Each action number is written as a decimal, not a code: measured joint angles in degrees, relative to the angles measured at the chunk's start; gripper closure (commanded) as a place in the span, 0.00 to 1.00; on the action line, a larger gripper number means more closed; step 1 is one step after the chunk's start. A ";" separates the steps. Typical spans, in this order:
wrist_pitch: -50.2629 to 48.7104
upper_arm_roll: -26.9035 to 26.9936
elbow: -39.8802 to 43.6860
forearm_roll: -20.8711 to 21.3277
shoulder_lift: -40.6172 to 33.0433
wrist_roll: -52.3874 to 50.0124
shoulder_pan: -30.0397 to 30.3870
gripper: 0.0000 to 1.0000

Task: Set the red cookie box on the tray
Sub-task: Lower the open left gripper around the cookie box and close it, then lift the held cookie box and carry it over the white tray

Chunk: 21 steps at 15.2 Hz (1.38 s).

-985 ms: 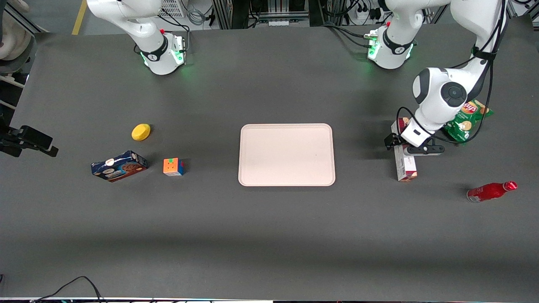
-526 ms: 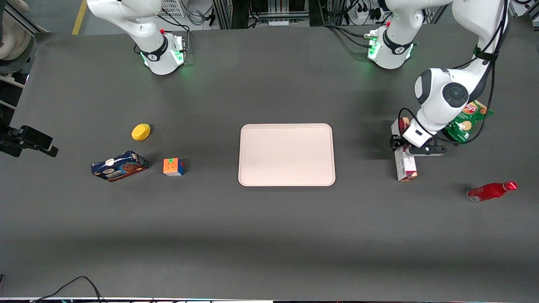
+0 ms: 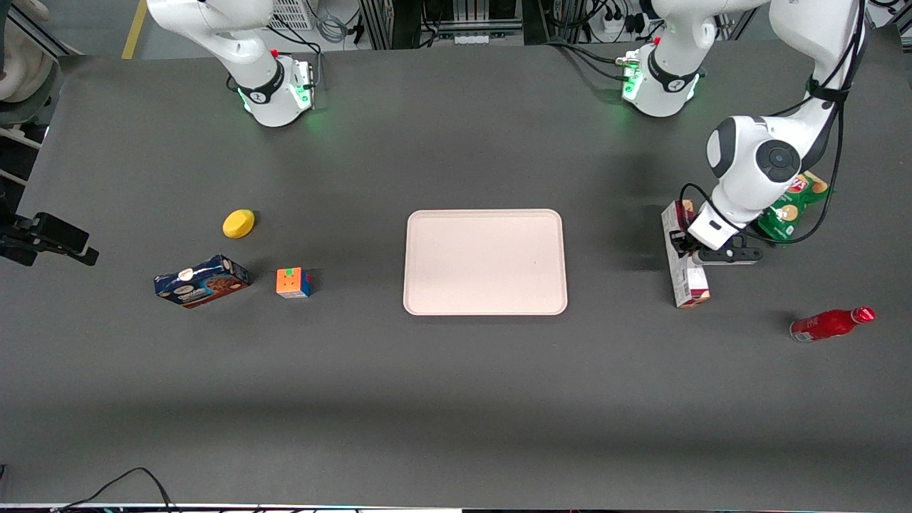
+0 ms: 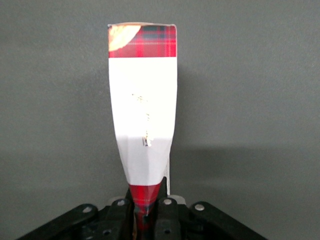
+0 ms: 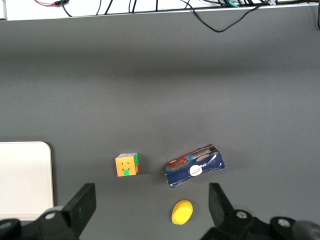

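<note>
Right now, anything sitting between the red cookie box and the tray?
Nothing visible. The claw is at the middle of the red cookie box, which lies toward the working arm's end of the table. Only bare table separates it from the tray. The chip bag and red bottle lie off that path.

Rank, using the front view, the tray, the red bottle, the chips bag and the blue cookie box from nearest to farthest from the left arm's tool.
The tool grips the red cookie box.
1. Chips bag, beside it.
2. Red bottle, nearer the camera.
3. Tray, mid-table.
4. Blue cookie box, toward the parked arm's end.
</note>
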 measured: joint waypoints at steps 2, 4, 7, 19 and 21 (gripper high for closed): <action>-1.94 0.01 1.40 0.00 -0.04 0.00 0.00 1.00; -8.10 0.01 4.88 0.01 -0.65 0.02 0.00 1.00; -19.54 -0.01 11.88 -0.16 -3.53 0.02 -0.78 1.00; -51.25 -13.67 37.25 -2.67 -7.07 -16.59 -5.35 1.00; -49.97 -17.49 37.16 -2.90 -6.08 -21.76 -5.72 1.00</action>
